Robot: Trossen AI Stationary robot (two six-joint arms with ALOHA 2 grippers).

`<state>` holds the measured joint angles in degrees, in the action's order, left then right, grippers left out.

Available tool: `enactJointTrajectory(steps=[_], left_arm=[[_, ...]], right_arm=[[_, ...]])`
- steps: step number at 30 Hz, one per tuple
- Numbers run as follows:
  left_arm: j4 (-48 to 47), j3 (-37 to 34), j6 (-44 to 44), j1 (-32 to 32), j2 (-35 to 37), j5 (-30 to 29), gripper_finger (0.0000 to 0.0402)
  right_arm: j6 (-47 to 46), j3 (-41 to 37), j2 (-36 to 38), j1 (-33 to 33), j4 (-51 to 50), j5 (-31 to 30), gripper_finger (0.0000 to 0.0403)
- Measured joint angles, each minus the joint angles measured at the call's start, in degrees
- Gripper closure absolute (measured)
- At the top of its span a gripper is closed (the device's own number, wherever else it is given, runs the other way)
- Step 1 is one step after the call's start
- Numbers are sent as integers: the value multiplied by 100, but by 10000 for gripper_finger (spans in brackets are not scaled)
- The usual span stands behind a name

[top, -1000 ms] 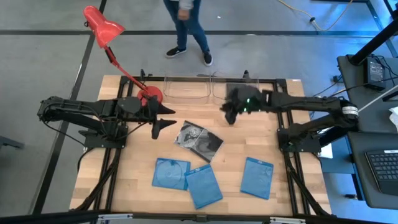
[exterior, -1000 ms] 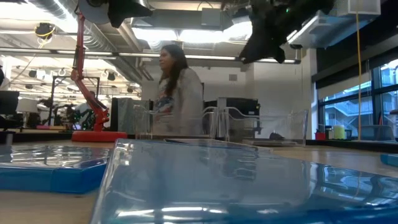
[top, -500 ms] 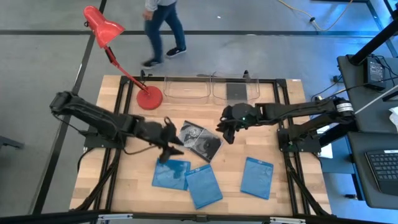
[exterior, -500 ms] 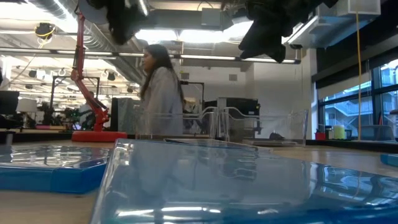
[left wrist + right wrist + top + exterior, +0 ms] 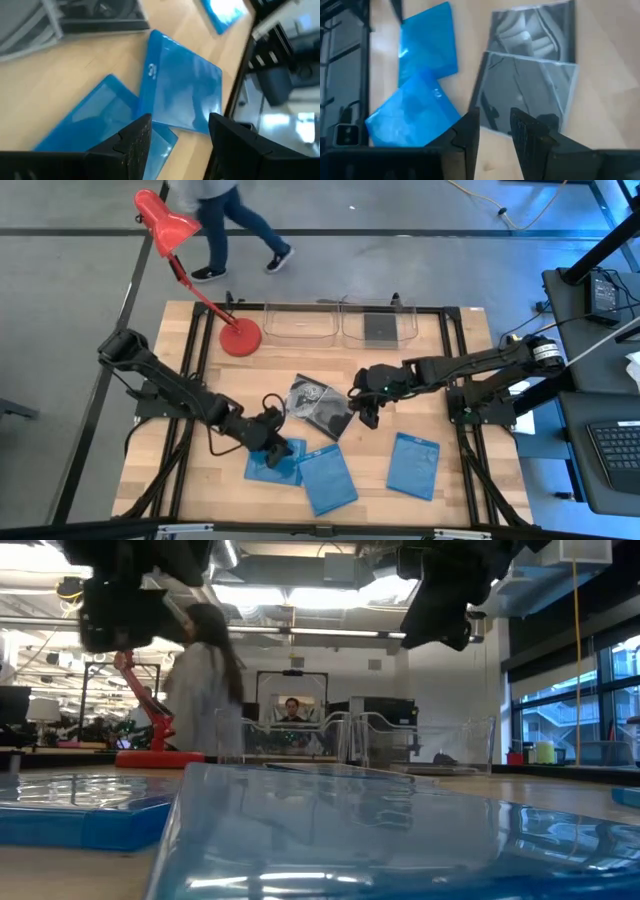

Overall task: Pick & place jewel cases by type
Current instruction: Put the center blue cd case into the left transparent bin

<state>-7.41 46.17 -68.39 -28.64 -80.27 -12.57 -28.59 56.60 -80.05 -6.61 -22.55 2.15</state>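
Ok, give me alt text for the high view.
Left gripper hovers over the leftmost of three blue jewel cases, while the right gripper hangs beside two clear jewel cases mid-table. Two clear trays and a red lamp line the far edge.

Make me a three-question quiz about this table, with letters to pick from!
1. Where is the red lamp? A far left corner B near right corner C table middle
2. How many blue jewel cases lie on the table? A one B three C five
3. What does the right-hand tray hold? A nothing B one dark case C a blue case

Answers: 1 A, its base stands by the left tray. 2 B, two overlap and one lies apart. 3 B, a dark case lies inside.
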Motion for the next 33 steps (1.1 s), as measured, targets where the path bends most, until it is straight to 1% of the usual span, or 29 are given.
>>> enactJointTrajectory(steps=[4,6,8,10,13,15,17,21,23,25,28,30,33], left_arm=[[132,0,-1307,-245,-154,-268,208],[314,0,-2072,-335,-281,-294,208],[589,0,-2596,-427,-451,-314,208],[1025,2,-2867,-553,-680,-459,208],[1882,3,-3180,-758,-1105,-876,208],[2314,7,-3404,-847,-1361,-986,208],[2374,34,-3573,-927,-1547,-988,208],[2324,267,-3606,-1155,-1839,-1100,208],[2240,492,-3555,-1254,-1961,-1272,208],[1859,733,-3548,-1356,-2045,-1488,208],[989,1231,-3683,-1447,-2193,-1683,208],[205,1595,-3860,-1496,-2299,-1786,208],[-693,2082,-4209,-1500,-2543,-1830,208]], right_arm=[[-487,0,0,-130,44,153,290],[-775,0,0,-224,51,160,290],[-1033,0,0,-350,51,152,290],[-1301,0,0,-507,91,157,290],[-1738,0,-43,-750,241,158,290],[-2119,-2,-56,-925,174,108,290],[-2386,-2,-97,-1125,167,-69,290],[-2714,0,-176,-1576,108,-606,290],[-2934,-2,-237,-1763,54,-825,290],[-3148,-2,-322,-1880,53,-909,290],[-3433,-2,-492,-1991,-52,-919,290],[-3502,-2,-622,-2038,-55,-919,290],[-3520,-2,-850,-2056,7,-905,290]])
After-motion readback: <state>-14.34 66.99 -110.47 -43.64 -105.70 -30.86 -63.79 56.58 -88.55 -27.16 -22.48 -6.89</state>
